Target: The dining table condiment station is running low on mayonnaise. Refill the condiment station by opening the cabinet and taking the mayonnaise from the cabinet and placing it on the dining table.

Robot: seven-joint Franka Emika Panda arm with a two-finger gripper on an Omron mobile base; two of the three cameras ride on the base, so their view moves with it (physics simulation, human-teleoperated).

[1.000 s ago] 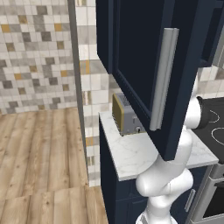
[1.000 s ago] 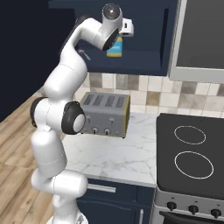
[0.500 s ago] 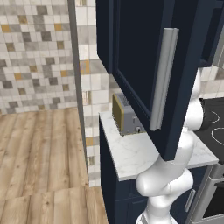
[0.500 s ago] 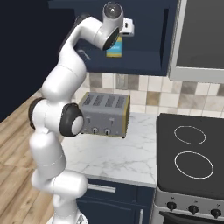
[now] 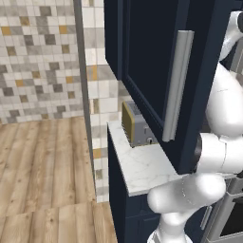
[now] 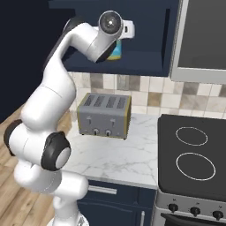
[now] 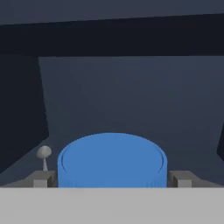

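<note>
Hand view, bottom centre — mayonnaise [image 7: 112,161] sits upright in the cabinet [image 7: 131,96], blue lid between the fingers [image 7: 40,180]. Gripper [image 7: 109,181] spread wide, one finger each side, not pinching. Right base view: jar at upper centre, just behind the wrist.

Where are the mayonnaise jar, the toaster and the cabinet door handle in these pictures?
mayonnaise jar [image 7: 112,159]: hand view, on its blue lid.
toaster [image 6: 104,116]: right base view, on its grey front.
cabinet door handle [image 5: 177,85]: left base view, middle of the silver bar.

The mayonnaise [image 7: 112,159] fills the gap between the spread fingers [image 7: 40,179]; dark cabinet [image 7: 131,87] space lies free beyond.
</note>
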